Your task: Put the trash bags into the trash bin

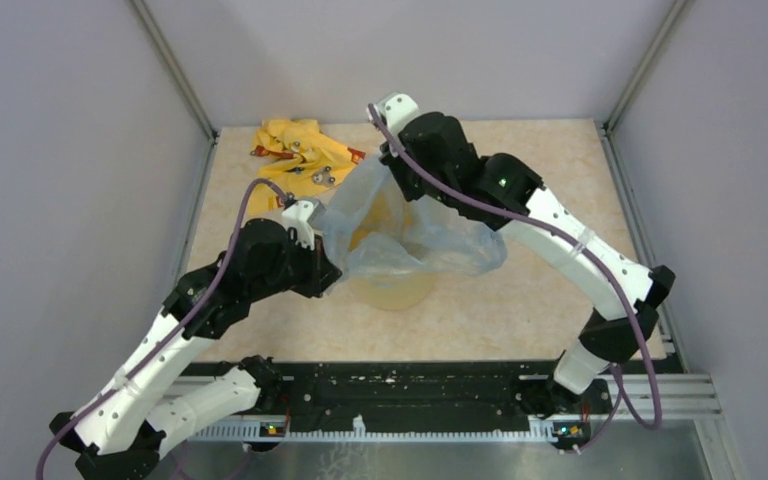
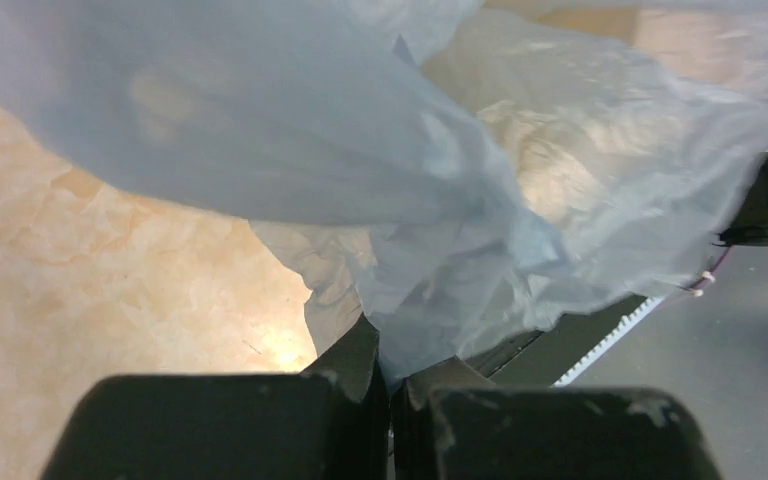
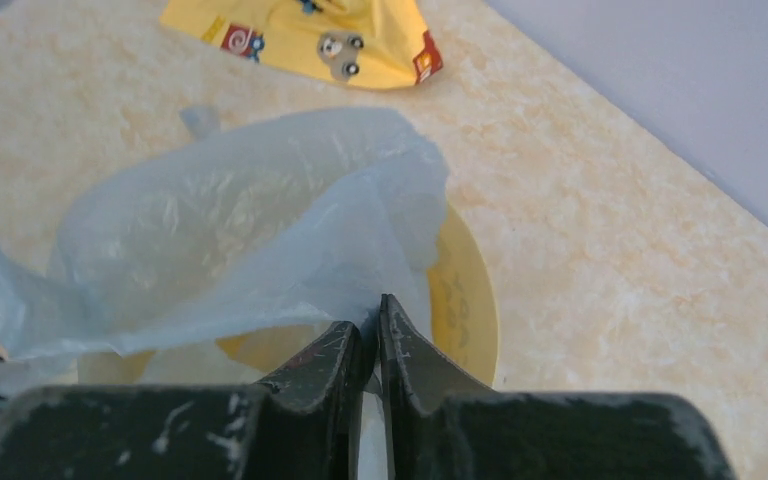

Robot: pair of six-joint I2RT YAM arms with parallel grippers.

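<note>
The trash bag point(image 1: 430, 235) is a thin pale blue-grey film, spread over the pale yellow trash bin point(image 1: 395, 292) at the table's middle. My left gripper point(image 1: 328, 262) is shut on the bag's left edge; in the left wrist view the film point(image 2: 410, 190) rises from between the closed fingers point(image 2: 391, 372). My right gripper point(image 1: 392, 160) is shut on the bag's far edge, held above the bin. In the right wrist view the film point(image 3: 260, 230) runs into the closed fingers point(image 3: 370, 335), with the bin's rim point(image 3: 465, 300) showing beyond it. Most of the bin is hidden under the bag.
A yellow cloth point(image 1: 300, 150) with red and grey marks lies at the back left of the table; it also shows in the right wrist view point(image 3: 310, 35). Grey walls enclose the table on three sides. The black mounting rail point(image 1: 410, 385) runs along the near edge.
</note>
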